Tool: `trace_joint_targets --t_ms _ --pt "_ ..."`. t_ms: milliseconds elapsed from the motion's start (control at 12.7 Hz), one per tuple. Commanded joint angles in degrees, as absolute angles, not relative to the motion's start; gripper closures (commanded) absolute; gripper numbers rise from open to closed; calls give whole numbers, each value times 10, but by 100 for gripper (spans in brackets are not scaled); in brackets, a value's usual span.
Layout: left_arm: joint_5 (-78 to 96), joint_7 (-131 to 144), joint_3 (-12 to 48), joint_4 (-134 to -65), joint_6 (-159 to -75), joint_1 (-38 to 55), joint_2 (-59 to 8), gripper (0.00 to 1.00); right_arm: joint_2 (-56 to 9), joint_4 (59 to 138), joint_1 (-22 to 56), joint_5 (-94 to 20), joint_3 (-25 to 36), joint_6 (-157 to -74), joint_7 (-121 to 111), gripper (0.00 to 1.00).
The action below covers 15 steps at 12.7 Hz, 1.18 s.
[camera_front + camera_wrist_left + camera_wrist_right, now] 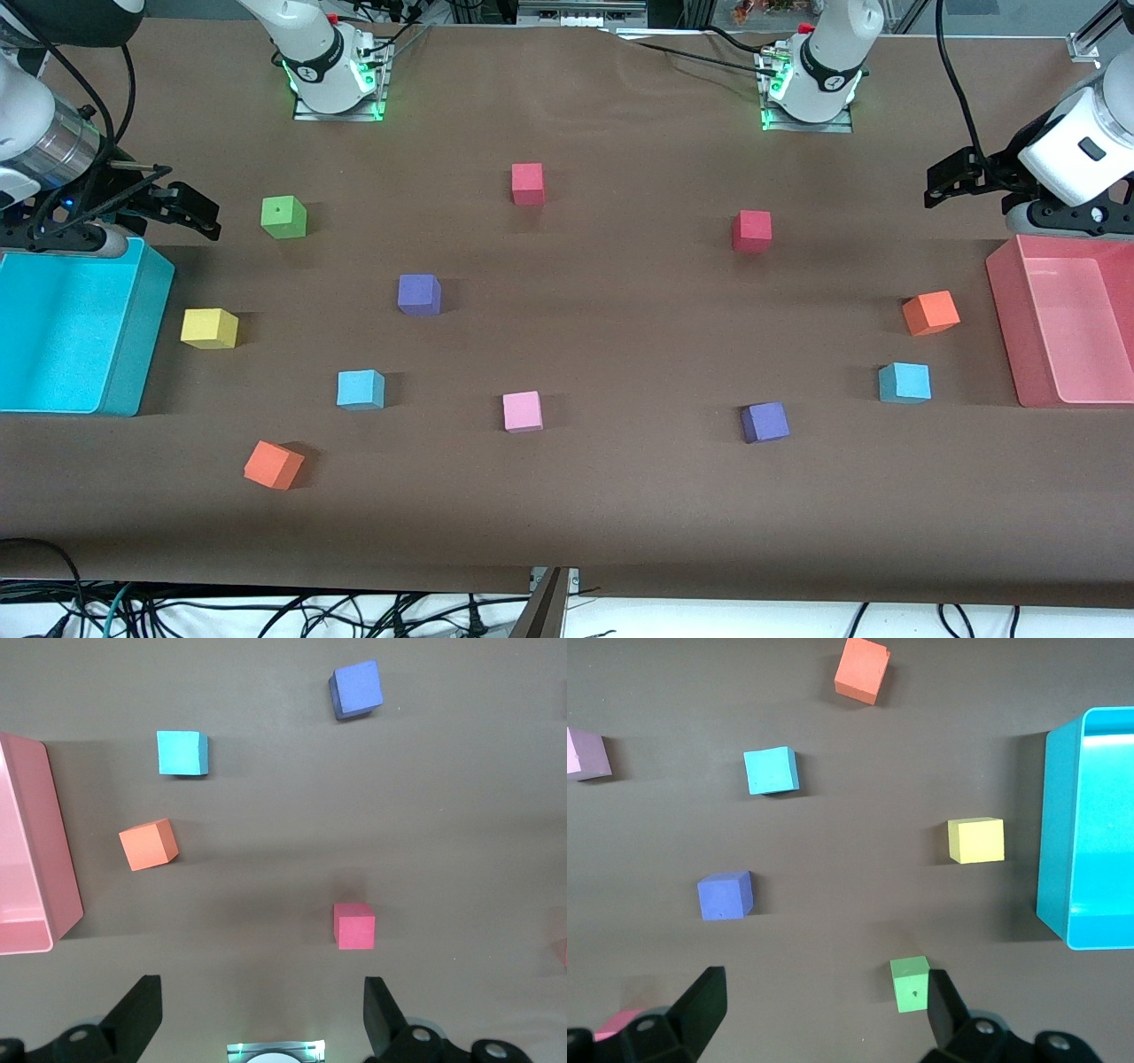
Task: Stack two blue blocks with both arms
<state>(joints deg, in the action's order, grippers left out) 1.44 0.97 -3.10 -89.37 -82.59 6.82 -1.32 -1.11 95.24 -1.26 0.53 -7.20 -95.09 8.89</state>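
- Two blue blocks resting apart on the brown surface [567, 514], nothing stacked yet.
- One blue block [361, 389] toward the right arm's end, between the yellow cube [209, 328] and the pink cube [522, 411], nearer the front camera than the purple cube [419, 294]; seen again in the right wrist view [771, 770].
- Other blue block [904, 383] toward the left arm's end, just beside the pink bin [1005, 301] and nearer the front camera than the orange cube [930, 313]; seen again in the left wrist view [182, 752].
- Left gripper [970, 182] up over the surface at the farther edge of the pink bin, jaws spread wide, holding nothing.
- Right gripper [182, 208] up beside the farther corner of the cyan bin [133, 354], jaws likewise wide apart and empty.
- Key relation: each block well apart from the jaws on its side, lying toward the front camera from them, so a long reach forward and down for either arm.
- Likely split: left arm closer to the block by the pink bin, right arm closer to the block near the yellow cube.
- No long axis on cubes; faces roughly square to the surface edges, so little wrist turn probably needed.
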Motion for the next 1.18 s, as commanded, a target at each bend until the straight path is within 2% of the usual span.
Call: trace_joint_targets --t_ms 0,158,789,1105 --pt "30 -4 -31 -889 -824 62 -14 0 -38 948 4 3 -72 -947 93 0" --pt "30 -4 -32 -889 -823 62 -14 0 -77 948 29 19 -72 -980 97 0" --pt "30 -3 -32 -894 -827 63 -16 0 -310 947 38 22 -70 -1303 97 0" --pt "31 -3 -32 -898 -828 62 -17 0 -377 947 48 21 -70 -1399 95 0"
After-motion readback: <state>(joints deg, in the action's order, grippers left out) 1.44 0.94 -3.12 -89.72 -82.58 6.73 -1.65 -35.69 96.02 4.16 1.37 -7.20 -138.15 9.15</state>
